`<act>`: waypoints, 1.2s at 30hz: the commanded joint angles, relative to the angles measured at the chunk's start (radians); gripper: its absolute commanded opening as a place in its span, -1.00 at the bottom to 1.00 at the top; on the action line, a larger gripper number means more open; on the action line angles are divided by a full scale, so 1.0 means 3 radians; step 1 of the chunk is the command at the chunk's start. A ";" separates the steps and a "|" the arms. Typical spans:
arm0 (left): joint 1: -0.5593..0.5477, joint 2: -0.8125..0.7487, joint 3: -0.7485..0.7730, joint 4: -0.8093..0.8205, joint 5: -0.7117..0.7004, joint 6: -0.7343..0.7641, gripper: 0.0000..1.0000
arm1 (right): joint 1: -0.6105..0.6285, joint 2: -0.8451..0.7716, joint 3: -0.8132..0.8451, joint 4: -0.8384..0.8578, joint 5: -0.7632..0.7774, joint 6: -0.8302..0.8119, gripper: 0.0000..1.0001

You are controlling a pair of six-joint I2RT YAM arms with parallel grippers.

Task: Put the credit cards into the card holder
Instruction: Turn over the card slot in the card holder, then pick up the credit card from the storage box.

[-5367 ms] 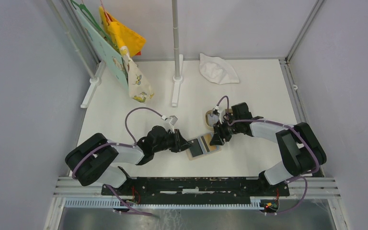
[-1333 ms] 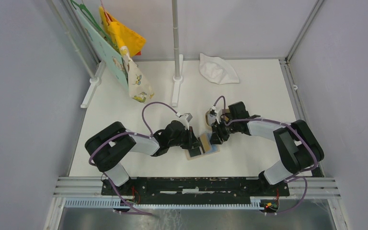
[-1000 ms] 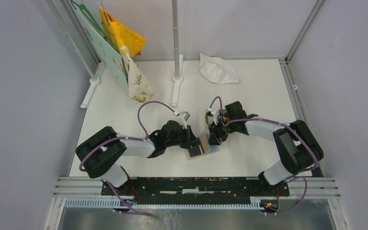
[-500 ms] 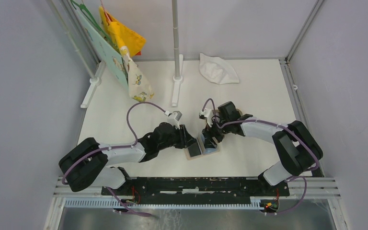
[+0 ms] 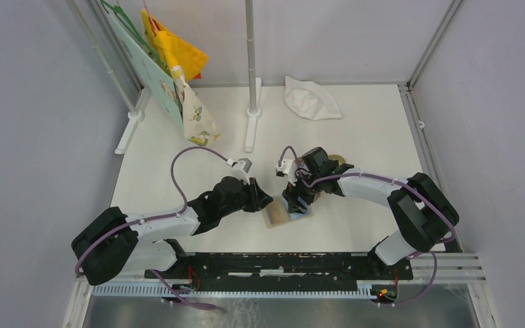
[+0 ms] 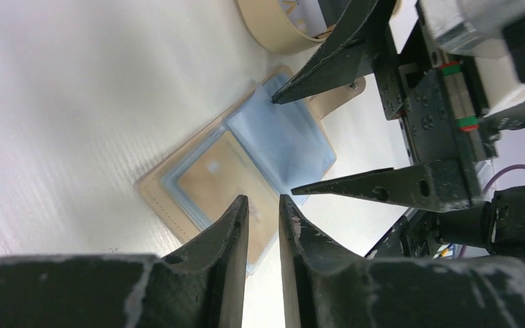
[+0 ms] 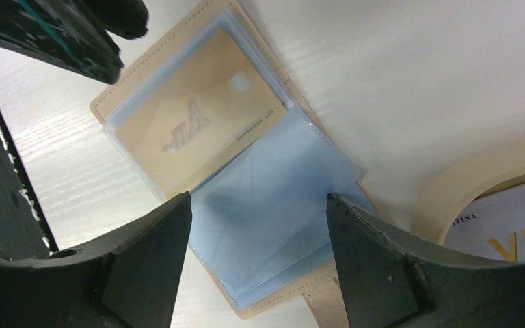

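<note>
The card holder (image 5: 271, 220) lies open on the table, its light blue lining (image 7: 280, 184) facing up. An orange-tan credit card (image 7: 198, 123) sits inside its left pocket, also seen as the card (image 6: 212, 179) in the left wrist view. My left gripper (image 6: 263, 202) hovers at the holder's left edge, its jaws a narrow gap apart with nothing between them. My right gripper (image 7: 258, 203) stands wide open over the empty blue pocket, holding nothing. A grey-white credit card (image 7: 513, 229) lies in the tan tray (image 7: 451, 191).
The tan oval tray (image 5: 342, 160) sits just behind the right wrist. A white cloth (image 5: 311, 98) lies at the back, beside a pole on a white stand (image 5: 251, 109). Coloured bags (image 5: 178, 68) hang at the back left.
My left gripper has let go and risen a little over the holder's left edge. The right gripper has stayed over the holder and opened wider.
</note>
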 commanded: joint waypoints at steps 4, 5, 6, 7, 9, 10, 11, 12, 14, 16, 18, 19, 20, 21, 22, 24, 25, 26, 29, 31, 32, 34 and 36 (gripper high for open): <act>-0.0007 -0.0002 0.0018 0.0251 0.0270 0.0105 -0.56 | 0.0000 -0.0179 0.0139 -0.0166 0.0190 -0.0374 0.55; -0.0016 0.0054 0.0033 0.0281 0.0320 0.0104 -0.59 | 0.0000 -0.0201 0.0174 -0.0231 0.0215 -0.0430 0.54; -0.0025 0.0122 0.0042 0.0317 0.0346 0.0100 -0.62 | -0.0011 -0.0244 0.0198 -0.0283 0.0220 -0.0517 0.54; -0.0032 0.0192 0.0043 0.0356 0.0361 0.0096 -0.64 | -0.0033 -0.0303 0.0201 -0.0310 0.0221 -0.0571 0.54; -0.0044 0.0331 0.0043 0.0465 0.0404 0.0081 -0.66 | -0.0096 -0.0469 0.0164 -0.0315 0.0153 -0.0665 0.54; -0.0044 0.0395 0.0043 0.0523 0.0438 0.0075 -0.66 | -0.0147 -0.0551 0.0134 -0.0317 0.0115 -0.0704 0.54; -0.0043 0.0462 0.0047 0.0576 0.0472 0.0068 -0.67 | -0.0197 -0.0635 0.0113 -0.0310 0.0072 -0.0723 0.54; -0.0049 0.0525 0.0056 0.0638 0.0508 0.0060 -0.67 | -0.0281 -0.0701 0.0091 -0.0303 0.0007 -0.0736 0.54; -0.0057 0.0618 0.0079 0.0725 0.0576 0.0056 -0.67 | -0.0456 -0.0846 0.0073 -0.0314 -0.0145 -0.0770 0.54; -0.0075 0.0678 0.0128 0.0781 0.0624 0.0065 -0.67 | -0.0595 -0.0991 0.0078 -0.0328 -0.0261 -0.0806 0.54; -0.0096 0.0726 0.0167 0.0834 0.0667 0.0084 -0.64 | -0.0709 -0.1149 0.0083 -0.0312 -0.0260 -0.0866 0.67; -0.0101 0.0749 0.0186 0.0846 0.0684 0.0099 -0.63 | -0.0770 -0.1223 0.0071 -0.0272 -0.0213 -0.0898 0.78; -0.0108 0.0766 0.0201 0.0858 0.0690 0.0110 -0.61 | -0.0809 -0.1315 0.0057 -0.0212 -0.0141 -0.0894 0.95; -0.0110 0.0778 0.0213 0.0866 0.0693 0.0125 -0.58 | -0.0854 -0.1373 0.0023 -0.0120 -0.0043 -0.0860 0.96; -0.0111 0.0779 0.0216 0.0877 0.0693 0.0138 -0.57 | -0.0891 -0.1436 -0.0013 -0.0039 0.0024 -0.0817 0.96; -0.0109 0.0695 0.0205 0.0882 0.0690 0.0194 -0.56 | -0.0982 -0.1462 -0.0097 0.0153 0.0084 -0.0662 0.96; -0.0112 0.0620 0.0194 0.0857 0.0675 0.0232 -0.55 | -0.1016 -0.1406 -0.0061 0.0129 0.0023 -0.0654 0.96; -0.0106 0.0521 0.0185 0.0812 0.0642 0.0284 -0.55 | -0.1038 -0.1300 0.0033 0.0035 -0.0070 -0.0650 0.96; -0.0110 0.0125 0.0191 0.0554 0.0451 0.0497 -0.50 | -0.1100 -0.0886 0.0549 -0.0380 -0.0372 -0.0497 0.92; -0.0110 -0.0161 0.0180 0.0415 0.0270 0.0622 -0.36 | -0.1149 -0.0639 0.0768 -0.0412 -0.0593 -0.0268 0.82; -0.0110 -0.0318 0.0143 0.0396 0.0223 0.0669 -0.25 | -0.1172 -0.0562 0.0817 -0.0365 -0.0669 -0.0154 0.81; -0.0111 -0.0637 0.0032 0.0444 0.0142 0.0730 0.02 | -0.1210 -0.0425 0.0823 -0.0141 -0.0800 0.0053 0.81; -0.0108 -0.0936 -0.0075 0.0483 0.0093 0.0768 0.34 | -0.1266 -0.0318 0.0773 -0.0091 -0.0787 0.0081 0.82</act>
